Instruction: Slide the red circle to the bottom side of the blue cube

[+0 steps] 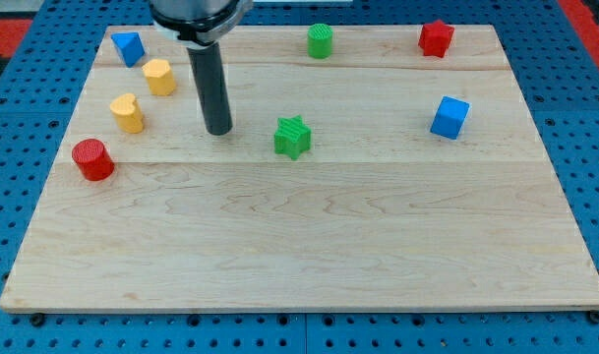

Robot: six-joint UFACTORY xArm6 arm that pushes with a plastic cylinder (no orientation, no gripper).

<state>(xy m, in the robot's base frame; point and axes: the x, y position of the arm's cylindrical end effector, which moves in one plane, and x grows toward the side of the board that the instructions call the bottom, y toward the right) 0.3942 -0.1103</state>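
Note:
The red circle (92, 159) lies near the board's left edge. The blue cube (449, 117) sits far off at the view's right. My tip (218, 130) rests on the board between them, to the right of and a little above the red circle, apart from it. The green star (292, 137) is just right of my tip.
A yellow heart-like block (128, 113) and a yellow hexagon-like block (159, 77) lie left of the rod. A blue triangle-like block (129, 47) is at the top left, a green cylinder (321, 40) at top centre, a red star-like block (436, 38) at top right. The wooden board (309, 256) sits on blue pegboard.

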